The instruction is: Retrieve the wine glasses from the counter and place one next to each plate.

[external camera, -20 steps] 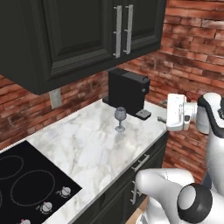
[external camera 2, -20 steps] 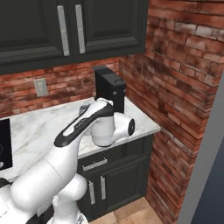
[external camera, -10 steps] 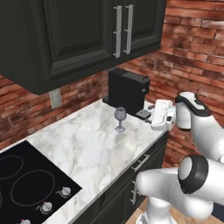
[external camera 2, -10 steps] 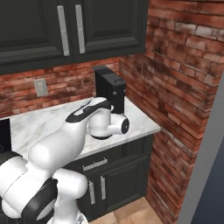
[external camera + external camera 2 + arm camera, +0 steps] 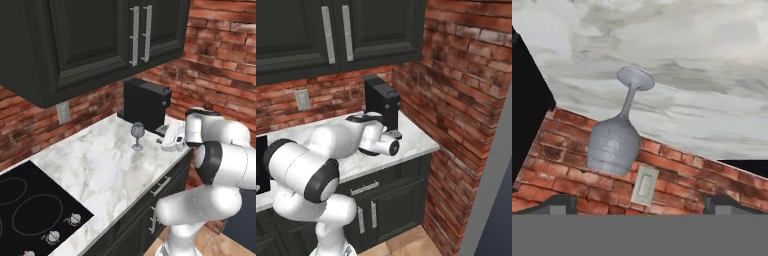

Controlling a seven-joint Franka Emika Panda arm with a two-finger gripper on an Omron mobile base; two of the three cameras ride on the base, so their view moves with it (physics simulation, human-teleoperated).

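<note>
The small clear bluish-grey stemmed wine glass (image 5: 137, 134) stands upright on the white grey-veined marble counter (image 5: 95, 170), near its far right corner, just in front of the black box-shaped coffee machine (image 5: 146, 103) and well apart from the black glass cooktop (image 5: 30, 210) at the left end. In the hand view the same glass (image 5: 618, 131) appears upside down because the hand is rolled over, with its round foot on the marble and the red brick wall (image 5: 587, 185) and a grey wall outlet (image 5: 644, 185) behind it. The white two-finger gripper (image 5: 169, 141) is beside the glass at the counter's right edge, not touching it, and its dark fingertips (image 5: 559, 202) stand wide apart with nothing between them. Compared with one second ago, the hand has swung in from further right and is now closer to the glass and pointed at it. I judge that the reach for this glass is under way, and the next move asks for a straight approach at bowl or stem height without tipping it
</note>
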